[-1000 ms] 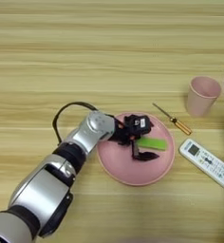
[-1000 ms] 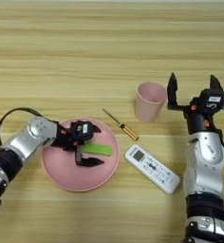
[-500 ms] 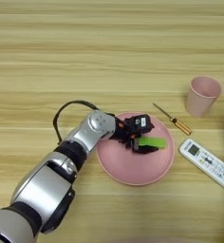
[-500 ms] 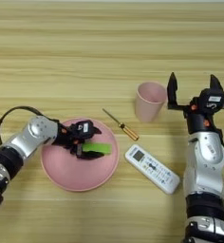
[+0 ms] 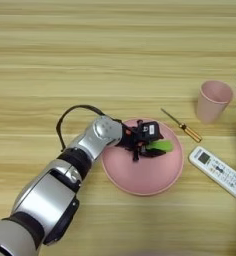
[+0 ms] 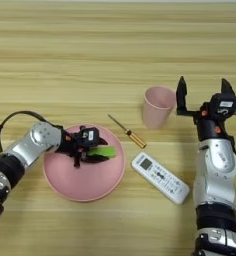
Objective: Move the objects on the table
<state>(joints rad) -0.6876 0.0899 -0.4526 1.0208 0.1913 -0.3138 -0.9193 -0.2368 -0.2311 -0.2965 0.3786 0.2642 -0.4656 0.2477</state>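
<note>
My left gripper reaches over the round pink plate and its two black fingers are shut on the small flat green block, which lies on the plate's upper right part. The pink cup stands upright to the right of the plate. Just right of the cup, my right gripper is held up with its fingers spread wide and nothing between them. A thin screwdriver with an orange-yellow handle lies between plate and cup. In front of the cup lies the white remote control.
A black cable loops off my left forearm onto the wood-grain table. The plate holds only the green block and the gripper.
The left gripper's fingers, spread wide a second ago, have closed in on the green block. The right arm, cup, screwdriver and remote have not moved.
</note>
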